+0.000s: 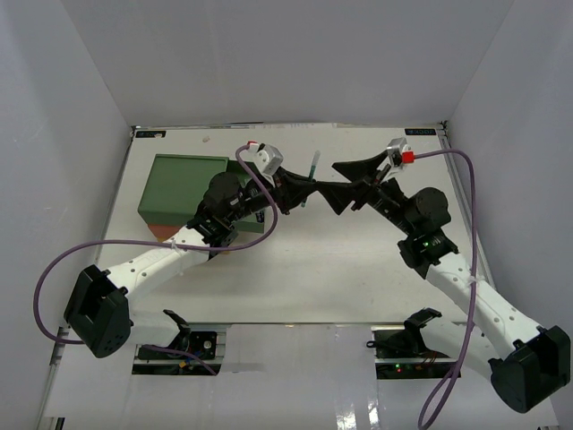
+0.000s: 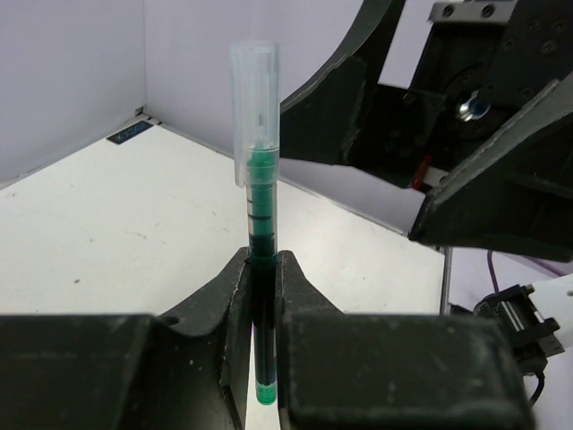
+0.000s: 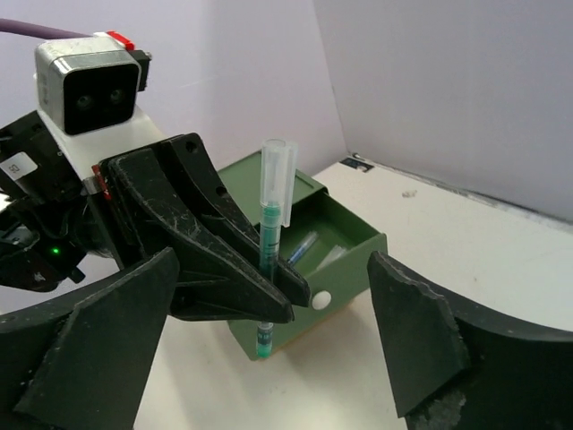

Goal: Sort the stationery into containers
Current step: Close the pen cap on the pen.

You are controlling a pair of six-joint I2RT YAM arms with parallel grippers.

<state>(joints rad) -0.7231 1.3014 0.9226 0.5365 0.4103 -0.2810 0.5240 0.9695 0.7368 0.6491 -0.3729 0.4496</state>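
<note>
Your white table (image 1: 358, 269) carries the drawer stack (image 1: 183, 184), which stands near the left edge, toward the far-left corner. You see its green tier on top, with a red-orange strip showing beneath. A small dark label (image 1: 150, 133) lies flat at the far-left corner, and a second label (image 1: 423, 132) at the far-right.

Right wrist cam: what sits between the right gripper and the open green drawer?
The left gripper, shut on an upright green pen, stands between the open right gripper and the green drawer; the right wrist view shows it.
</note>
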